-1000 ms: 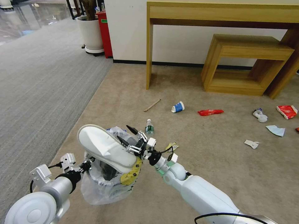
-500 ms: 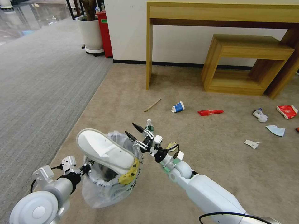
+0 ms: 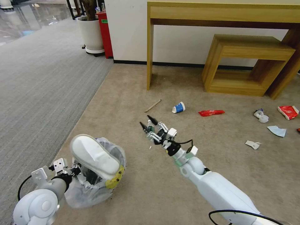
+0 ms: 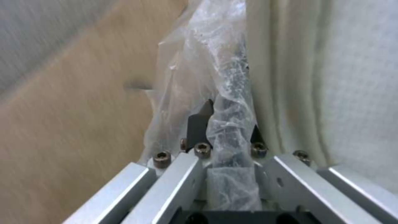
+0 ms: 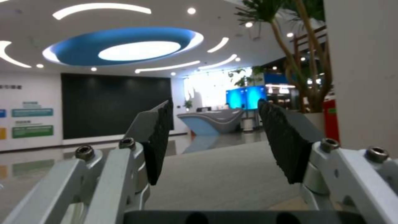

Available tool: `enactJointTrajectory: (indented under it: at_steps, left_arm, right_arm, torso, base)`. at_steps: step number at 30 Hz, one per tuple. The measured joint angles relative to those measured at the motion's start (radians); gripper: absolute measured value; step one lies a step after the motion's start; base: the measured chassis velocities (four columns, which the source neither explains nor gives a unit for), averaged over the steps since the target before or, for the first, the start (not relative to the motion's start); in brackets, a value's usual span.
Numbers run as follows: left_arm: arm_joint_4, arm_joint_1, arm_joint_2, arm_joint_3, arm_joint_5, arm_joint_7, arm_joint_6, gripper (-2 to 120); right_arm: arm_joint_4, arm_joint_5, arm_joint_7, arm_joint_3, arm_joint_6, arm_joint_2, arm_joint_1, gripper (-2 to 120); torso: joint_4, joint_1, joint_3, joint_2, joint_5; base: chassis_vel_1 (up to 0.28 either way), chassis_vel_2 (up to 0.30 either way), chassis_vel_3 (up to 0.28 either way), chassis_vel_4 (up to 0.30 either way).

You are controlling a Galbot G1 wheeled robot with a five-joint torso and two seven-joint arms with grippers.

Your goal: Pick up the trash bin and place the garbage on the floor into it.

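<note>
The trash bin (image 3: pixel 82 194), lined with a crinkly clear bag bearing a yellow smiley, hangs low at the left. My left gripper (image 3: pixel 76 171) (image 4: pixel 228 122) is shut on its rim. A white slipper (image 3: pixel 93 155) (image 4: pixel 331 77) lies across the bin's mouth. My right gripper (image 3: pixel 148 123) (image 5: pixel 215 140) is open and empty above the floor (image 3: pixel 150 175), with a small bottle (image 3: pixel 151 127) partly hidden behind it. Other garbage lies beyond: a wooden stick (image 3: pixel 152 105), a blue-white cup (image 3: pixel 178 107), two red wrappers (image 3: pixel 211 112) (image 3: pixel 288 112), a crumpled tissue (image 3: pixel 260 115), a blue mask (image 3: pixel 277 131).
A wooden desk (image 3: pixel 218 15) and a low wooden stool (image 3: pixel 247 62) stand against the far wall. Grey striped carpet (image 3: pixel 37 87) borders the beige one on the left, with a white planter (image 3: pixel 90 32) and a red box (image 3: pixel 105 31) at the back. A white scrap (image 3: pixel 252 144) lies right.
My right gripper has drawn away from the slipper, forward and to the right, still open. My left arm has carried the bin, with the slipper on it, lower and to the left.
</note>
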Motion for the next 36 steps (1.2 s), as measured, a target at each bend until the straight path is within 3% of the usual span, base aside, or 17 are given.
enactJointTrajectory:
  at_steps: [2,5,9,16,21,23,24,26,28,31,36]
  left_arm:
    - [0.0,0.0,0.005,-0.003,0.016,0.007,-0.004,1]
    - [0.005,0.008,0.022,-0.018,0.144,0.09,-0.034,1]
    - [-0.008,0.021,0.025,-0.021,0.234,0.142,-0.052,1]
    - [-0.028,0.039,0.021,-0.026,0.337,0.202,-0.092,1]
    - [-0.056,0.044,0.014,-0.02,0.22,0.15,-0.056,1]
    - [-0.064,0.044,0.01,-0.019,0.111,0.092,-0.039,1]
    - [-0.064,0.044,0.01,-0.019,0.111,0.092,-0.039,1]
    - [-0.084,0.042,0.01,-0.019,-0.047,0.01,-0.003,1]
    - [-0.088,0.041,0.01,-0.018,-0.076,-0.003,0.003,1]
    - [-0.114,0.026,0.01,-0.016,-0.288,-0.101,0.036,1]
    - [-0.114,0.02,0.007,-0.013,-0.398,-0.154,0.056,1]
  right_arm:
    - [0.0,0.001,0.0,0.01,0.0,-0.004,-0.004,54]
    - [0.002,0.008,-0.003,0.043,0.0,-0.021,-0.018,54]
    - [0.002,0.009,-0.007,0.063,0.002,-0.027,-0.029,54]
    - [0.001,0.006,-0.009,0.078,0.006,-0.028,-0.043,54]
    - [0.004,0.004,-0.01,0.088,0.007,-0.03,-0.055,54]
    - [0.02,0.007,0.002,0.104,0.0,-0.042,-0.074,53]
    - [0.02,0.007,0.002,0.104,0.0,-0.042,-0.074,53]
    - [0.039,0.024,0.03,0.13,-0.02,-0.064,-0.106,52]
    - [0.042,0.027,0.035,0.136,-0.023,-0.068,-0.112,52]
    - [0.061,0.024,0.093,0.202,-0.059,-0.106,-0.17,63]
    - [0.09,-0.003,0.152,0.264,-0.094,-0.137,-0.23,71]
  torso:
    - [0.0,0.0,0.0,0.0,0.0003]
    - [0.0004,0.0,0.0,0.0,-0.0004]
    - [0.0004,0.0,0.0,0.0,-0.0005]
    - [0.0003,0.0,0.0,0.0,-0.0003]
    - [0.0003,0.0,0.0,0.0,-0.0003]
    - [0.0005,0.0,0.0,0.0,0.0001]
    - [0.0005,0.0,0.0,0.0,0.0001]
    - [0.0006,0.0,0.0,0.0,-0.0001]
    - [0.0007,0.0,0.0,0.0,-0.0002]
    - [0.0001,0.0,0.0,0.0,0.0002]
    - [0.0005,0.0,0.0,0.0,-0.0001]
  base:
    - [0.0,0.0,0.0,0.0]
    - [0.0,0.0,0.0,0.0]
    - [0.0,0.0,0.0,0.0]
    - [0.0,0.0,0.0,0.0]
    - [0.0,0.0,0.0,0.0]
    - [0.0,0.0,0.0,0.0]
    - [0.0,0.0,0.0,0.0]
    - [0.0,0.0,0.0,0.0]
    - [0.0,0.0,0.0,0.0]
    - [0.0,0.0,0.0,0.0]
    - [0.0,0.0,0.0,0.0]
